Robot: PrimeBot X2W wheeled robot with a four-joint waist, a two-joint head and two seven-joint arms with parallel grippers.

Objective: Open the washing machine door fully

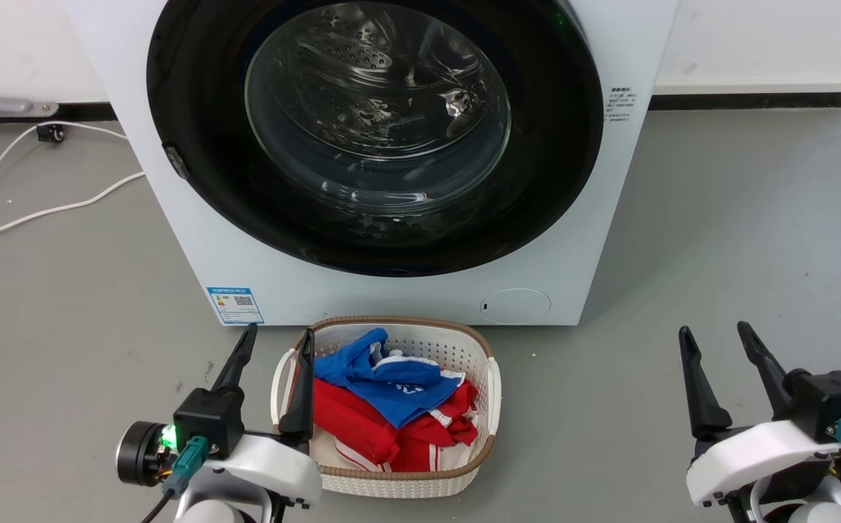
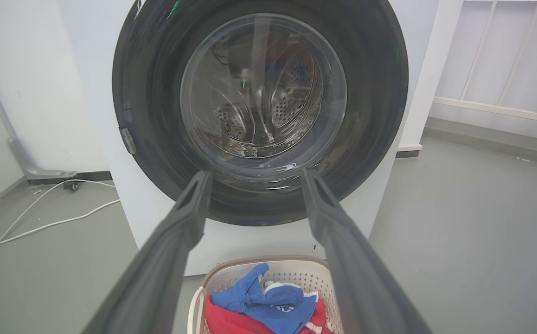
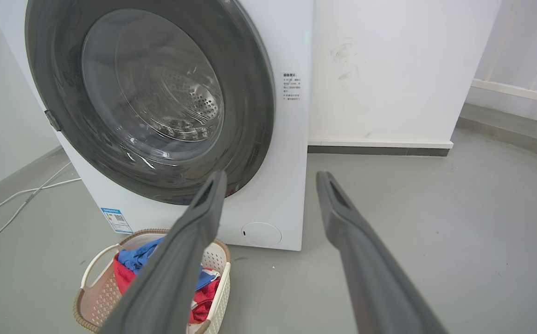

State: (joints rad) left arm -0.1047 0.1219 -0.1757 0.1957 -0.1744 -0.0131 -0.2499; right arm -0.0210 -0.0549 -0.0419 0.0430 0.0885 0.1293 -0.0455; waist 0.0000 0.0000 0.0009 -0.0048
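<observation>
Step in hand: approach, as we judged it. The washing machine door (image 1: 375, 138) sat closed and flush on the front of the washing machine (image 1: 391, 290), across the top centre of the head view. Nothing touched it.

Left gripper (image 1: 279, 333), lower left: fingers apart, holding nothing, low over the near left rim of the basket (image 1: 492, 378). Right gripper (image 1: 714, 330), lower right: fingers apart, empty, over bare floor (image 1: 718, 218), well apart from the machine. Both wrist views looked up at the door from a distance.

Next move, our reading: we noted a small grey tab (image 1: 176, 161) on the door's left rim. If that was the catch side, the left gripper was the nearer one; it would have to rise, reach in over the basket, hook the rim there and pull outward along the door's arc. We could not tell the hinge side for certain.

Surface and room: smooth grey floor; white wall with a dark skirting strip behind; a white cable (image 1: 43, 211) trailing at middle left. The basket of red and blue clothes stood just beside the machine's foot, beneath the door.
</observation>
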